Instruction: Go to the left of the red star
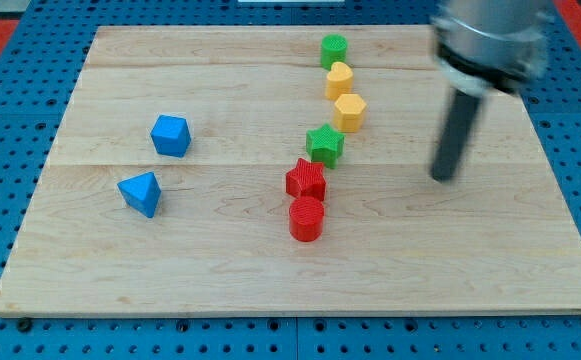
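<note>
The red star (306,180) lies near the middle of the wooden board (170,270), touching the red cylinder (307,218) just below it and the green star (325,144) just above and right of it. My tip (443,177) is on the board well to the right of the red star, at about its height in the view. The rod rises from the tip toward the view's top right, where the arm is blurred.
A green cylinder (334,50), a yellow block (339,79) and a yellow hexagon (350,112) form a line above the green star. A blue cube (170,135) and a blue triangular block (141,192) lie on the board's left half.
</note>
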Controlling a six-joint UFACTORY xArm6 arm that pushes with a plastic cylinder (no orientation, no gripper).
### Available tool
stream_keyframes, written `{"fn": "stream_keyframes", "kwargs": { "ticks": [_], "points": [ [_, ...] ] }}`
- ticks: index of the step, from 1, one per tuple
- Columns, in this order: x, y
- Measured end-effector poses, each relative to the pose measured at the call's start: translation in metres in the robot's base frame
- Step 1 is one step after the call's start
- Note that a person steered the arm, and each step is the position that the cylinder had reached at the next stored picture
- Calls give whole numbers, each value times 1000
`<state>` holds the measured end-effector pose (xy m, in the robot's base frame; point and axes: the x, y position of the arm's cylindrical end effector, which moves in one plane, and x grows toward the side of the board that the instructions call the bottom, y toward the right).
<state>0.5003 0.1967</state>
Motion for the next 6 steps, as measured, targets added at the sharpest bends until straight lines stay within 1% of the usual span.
{"fn": "stream_keyframes", "kwargs": {
  "ticks": [1, 2, 3, 4, 5, 6],
  "points": [
    [110, -22],
    [117, -164],
    [73, -290],
    [1, -264],
    [-24, -227],
    [-24, -199]
  ]
}}
